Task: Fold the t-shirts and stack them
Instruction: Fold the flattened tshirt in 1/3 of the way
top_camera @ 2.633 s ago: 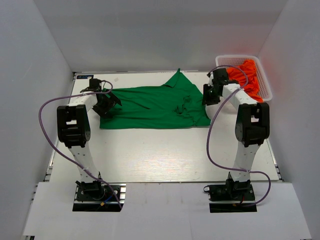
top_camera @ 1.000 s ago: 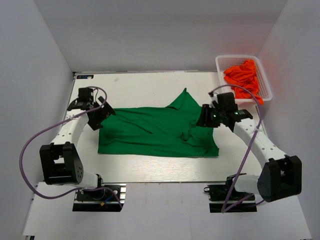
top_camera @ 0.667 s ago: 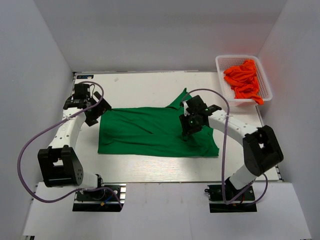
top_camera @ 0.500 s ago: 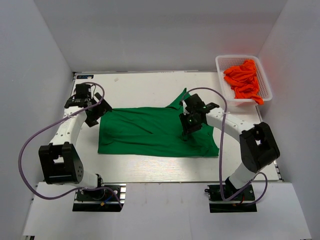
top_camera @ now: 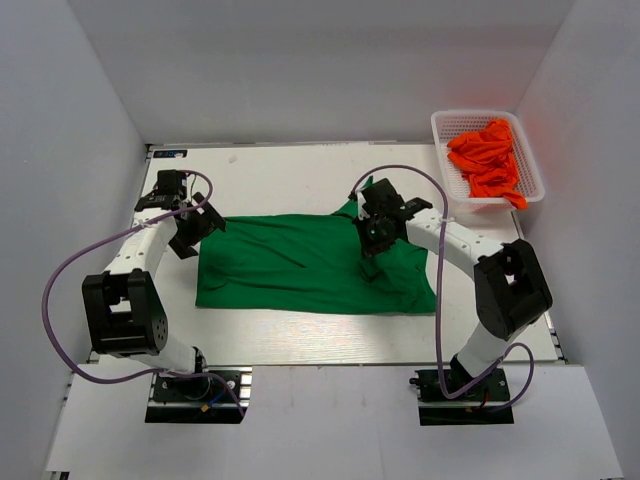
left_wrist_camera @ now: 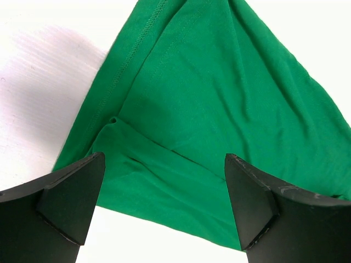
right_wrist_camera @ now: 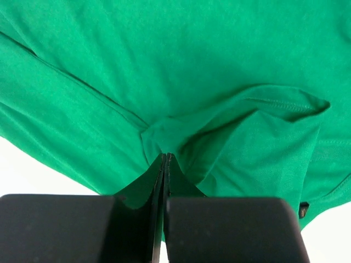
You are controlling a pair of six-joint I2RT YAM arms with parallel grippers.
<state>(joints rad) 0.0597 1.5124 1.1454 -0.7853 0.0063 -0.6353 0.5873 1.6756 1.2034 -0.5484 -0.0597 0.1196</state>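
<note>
L claw [top_camera: 193, 230]: far-L part of table [top_camera: 300, 170], at L edge of green shirt [top_camera: 300, 265]; fingers [left_wrist_camera: 71, 200] wide apart, nothing gripped; in wrist view, hemmed corner of shirt below the gap; contact w/ cloth not determinable. L arm: curved in from near-L base, purple cable looped alongside. Green shirt: mid-table, spread roughly flat, long axis L to R, between the two claws; near edge fairly straight, far edge rising to a peak R of centre; creases across L half, rumpled folds at R end; stitched hem along L edge, w/ a second layer of cloth overlapping near that corner. R claw [top_camera: 372, 238]: on R part of green shirt, just near-side of the peak; fingers pressed together, nothing gripped, hovering above the green cloth, w/ wrinkles beneath the tips in wrist view; stitched hem edge beside the tips. R arm: bent in from near-R base, elbow toward R table edge, purple cable arched over it. Basket [top_camera: 440, 125]: white mesh, far-R corner of table, well apart from green shirt. Orange shirts [top_camera: 487, 155]: crumpled heap inside basket, some cloth draped over its near-R rim; count not determinable.
</note>
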